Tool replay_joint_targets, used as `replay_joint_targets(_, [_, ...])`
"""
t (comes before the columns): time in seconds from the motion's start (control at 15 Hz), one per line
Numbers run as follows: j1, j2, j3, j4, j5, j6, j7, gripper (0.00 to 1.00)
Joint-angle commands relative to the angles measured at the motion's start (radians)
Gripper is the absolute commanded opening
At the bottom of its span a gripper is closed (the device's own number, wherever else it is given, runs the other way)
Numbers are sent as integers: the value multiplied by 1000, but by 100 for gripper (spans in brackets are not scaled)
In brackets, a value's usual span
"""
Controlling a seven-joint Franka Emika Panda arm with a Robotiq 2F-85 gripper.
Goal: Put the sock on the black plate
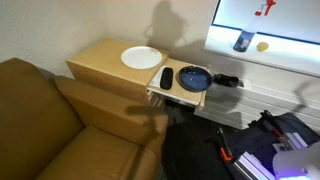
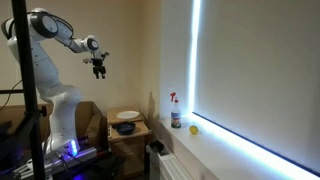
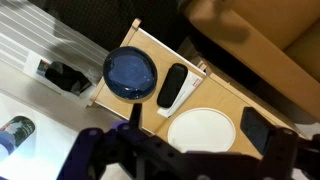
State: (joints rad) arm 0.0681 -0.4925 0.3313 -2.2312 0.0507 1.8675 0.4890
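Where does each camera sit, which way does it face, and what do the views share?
In an exterior view, the camera sits high, looking down on the wooden table and sofa; no arm clearly shows.
In an exterior view, it sits above table height, facing the window; the raised arm and gripper show.
Wrist view: looks down on the black case; blurred gripper at bottom.
All share the white plate and black plate.

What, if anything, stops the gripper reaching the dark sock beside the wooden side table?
Likely yes, it can reach. The gripper hangs high above the wooden side table, and the wrist view looks down on the dark sock, lying uncovered on the radiator beside the table. Nothing visible blocks descent.
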Motion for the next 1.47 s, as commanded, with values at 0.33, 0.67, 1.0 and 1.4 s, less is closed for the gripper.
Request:
replay_joint_targets(0.33, [-34, -169, -131, -286, 53, 124, 108, 100])
replay_joint_targets(0.67, [-89, -298, -201, -523, 133, 208, 207, 100])
replay_joint_targets(1.0, [-96, -234, -181, -467, 115, 163, 189, 100])
replay_joint_targets(1.4, [-294, 17, -317, -449, 50, 250, 227, 100])
